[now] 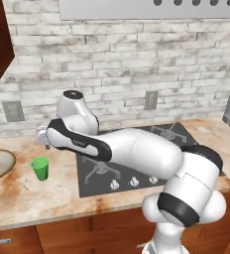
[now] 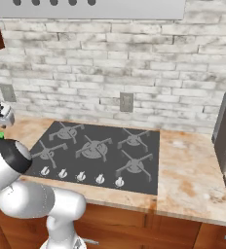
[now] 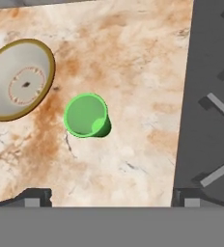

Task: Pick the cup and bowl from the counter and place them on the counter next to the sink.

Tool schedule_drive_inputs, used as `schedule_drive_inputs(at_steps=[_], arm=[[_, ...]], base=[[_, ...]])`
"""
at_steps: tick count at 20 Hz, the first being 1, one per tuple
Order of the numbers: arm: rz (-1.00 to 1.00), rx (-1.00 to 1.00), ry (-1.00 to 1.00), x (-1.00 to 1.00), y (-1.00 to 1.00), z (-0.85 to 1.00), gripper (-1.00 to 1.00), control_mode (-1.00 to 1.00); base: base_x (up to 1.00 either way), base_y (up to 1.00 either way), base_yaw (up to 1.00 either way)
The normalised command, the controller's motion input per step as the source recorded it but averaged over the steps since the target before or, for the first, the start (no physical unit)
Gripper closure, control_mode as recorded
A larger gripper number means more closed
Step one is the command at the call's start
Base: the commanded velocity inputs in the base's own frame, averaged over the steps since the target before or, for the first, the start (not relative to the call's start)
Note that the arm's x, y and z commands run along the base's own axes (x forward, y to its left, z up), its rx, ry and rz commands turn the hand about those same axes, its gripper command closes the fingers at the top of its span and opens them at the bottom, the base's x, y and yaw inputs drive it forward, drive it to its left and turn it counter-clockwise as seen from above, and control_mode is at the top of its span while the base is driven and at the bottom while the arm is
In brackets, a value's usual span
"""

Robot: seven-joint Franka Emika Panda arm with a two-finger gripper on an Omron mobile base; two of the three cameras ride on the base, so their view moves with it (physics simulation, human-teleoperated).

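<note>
The marbled beige counter (image 1: pixel 32 198) runs below a whitewashed brick wall (image 1: pixel 117 59), with the dark stovetop (image 2: pixel 98 151) at frame centre. In my hand view, the green cup (image 3: pixel 86 116) stands upright at centre; the bowl (image 3: pixel 18 79) sits apart at upper left. My gripper (image 3: pixel 111 198) hangs above the cup, fingertips (image 3: pixel 32 198) spread wide at the bottom edge, holding nothing.
</note>
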Motion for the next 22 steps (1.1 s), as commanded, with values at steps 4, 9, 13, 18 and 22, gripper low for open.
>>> schedule_drive_inputs(at_steps=[4,9,13,18,22], arm=[[0.0,-0.04,0.0,0.39,0.1,-0.09,-1.0,-1.0],[0.0,-0.01,0.0,0.31,0.18,-0.13,-1.0,-1.0],[0.0,0.0,0.0,0.08,0.28,-0.3,-1.0,-1.0],[0.0,0.0,0.0,0.01,0.11,-0.29,-1.0,-1.0],[0.0,0.0,0.0,0.16,0.0,-0.26,-1.0,-1.0]], base=[[0.0,0.0,0.0],[0.0,0.0,0.0],[0.0,0.0,0.0],[0.0,0.0,0.0],[0.0,0.0,0.0]])
